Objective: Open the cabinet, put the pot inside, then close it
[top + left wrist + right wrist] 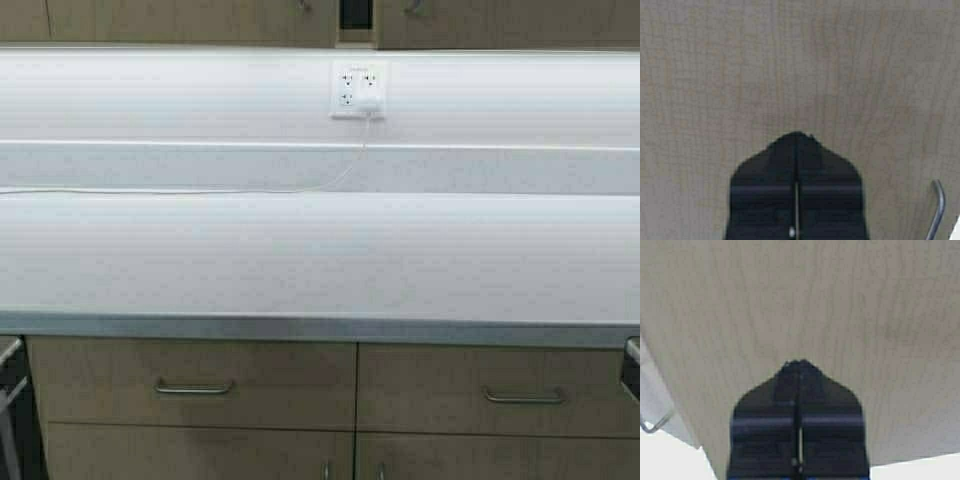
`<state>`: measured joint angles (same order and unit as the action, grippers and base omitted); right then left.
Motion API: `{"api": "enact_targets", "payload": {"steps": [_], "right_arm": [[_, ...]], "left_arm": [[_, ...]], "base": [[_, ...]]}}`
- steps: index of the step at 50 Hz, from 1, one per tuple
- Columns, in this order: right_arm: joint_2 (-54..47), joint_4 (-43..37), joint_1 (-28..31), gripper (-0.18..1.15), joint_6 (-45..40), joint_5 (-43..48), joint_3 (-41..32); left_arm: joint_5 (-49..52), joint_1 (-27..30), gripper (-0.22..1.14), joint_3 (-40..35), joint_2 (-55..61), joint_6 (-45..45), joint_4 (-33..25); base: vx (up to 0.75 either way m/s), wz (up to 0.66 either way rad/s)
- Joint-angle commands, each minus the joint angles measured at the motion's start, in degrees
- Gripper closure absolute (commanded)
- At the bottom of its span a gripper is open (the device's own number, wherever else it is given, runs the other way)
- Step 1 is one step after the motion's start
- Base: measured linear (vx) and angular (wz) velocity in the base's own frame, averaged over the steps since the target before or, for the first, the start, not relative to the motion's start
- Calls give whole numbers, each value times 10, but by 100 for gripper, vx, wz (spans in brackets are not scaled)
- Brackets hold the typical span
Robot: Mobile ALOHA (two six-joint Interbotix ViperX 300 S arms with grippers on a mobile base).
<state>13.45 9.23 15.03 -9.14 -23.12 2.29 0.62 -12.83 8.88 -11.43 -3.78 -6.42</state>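
Black left gripper (796, 150) pressed together near tan wood-grain cabinet (800, 65) door; black right gripper (798, 375) likewise, fingers together; pot not visible; white countertop (320, 260) bare at front edge; doors look stiff, light; take slim metal handle (938, 207)

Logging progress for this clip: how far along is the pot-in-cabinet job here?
Looks nearly finished. Done: no pot shows on the counter, so it is probably inside. In hand: the left gripper and right gripper, both shut, point at the cabinet doors. Left: a dark gap shows between the doors, so closing seems incomplete.
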Motion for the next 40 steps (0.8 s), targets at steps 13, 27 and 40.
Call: {"api": "enact_targets", "payload": {"steps": [13, 27, 40], "right_arm": [[122, -3, 0, 91, -3, 3, 117], [133, -7, 0, 91, -2, -1, 125], [131, -14, 6, 91, -3, 9, 122]], "left_arm": [[-13, -28, 89, -76, 39, 5, 0], [25, -29, 88, -144, 109, 4, 0], [30, -35, 88, -42, -25, -2, 2]], "base": [[17, -6], [11, -1], [7, 1]]}}
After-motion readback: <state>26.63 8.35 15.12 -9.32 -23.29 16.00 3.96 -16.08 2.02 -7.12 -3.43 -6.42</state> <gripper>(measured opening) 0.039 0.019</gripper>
